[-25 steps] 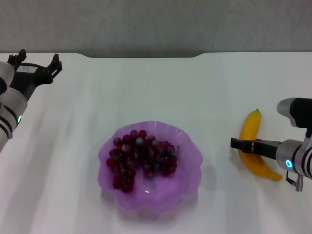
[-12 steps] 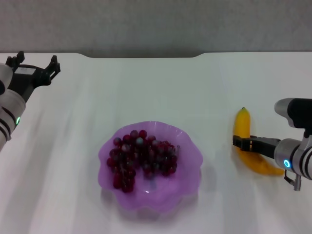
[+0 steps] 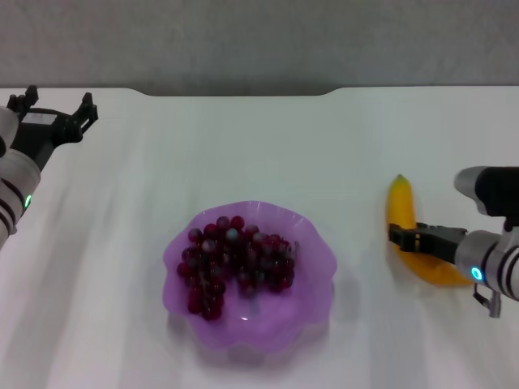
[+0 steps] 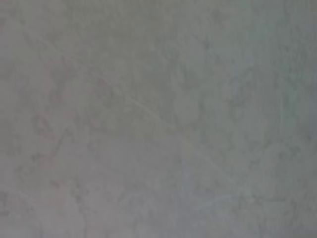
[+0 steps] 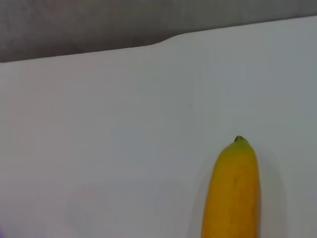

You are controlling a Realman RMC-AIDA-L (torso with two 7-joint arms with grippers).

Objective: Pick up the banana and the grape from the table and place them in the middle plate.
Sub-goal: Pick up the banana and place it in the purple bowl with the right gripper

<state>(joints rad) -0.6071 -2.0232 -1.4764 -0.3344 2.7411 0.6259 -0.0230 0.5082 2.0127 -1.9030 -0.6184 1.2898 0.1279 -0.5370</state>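
Both arms are showing silver-grey cylindrical casings ringed with black bands, and each is glowing with 1 small lit ring, green on the left, blue on the right. The left gripper (image 3: 53,109) is wearing black, claw-like fingers. The right gripper (image 3: 399,237) is showing a flat black finger.

banana (image 5: 233,191) cut off at frame edge, left wrist view featureless blur
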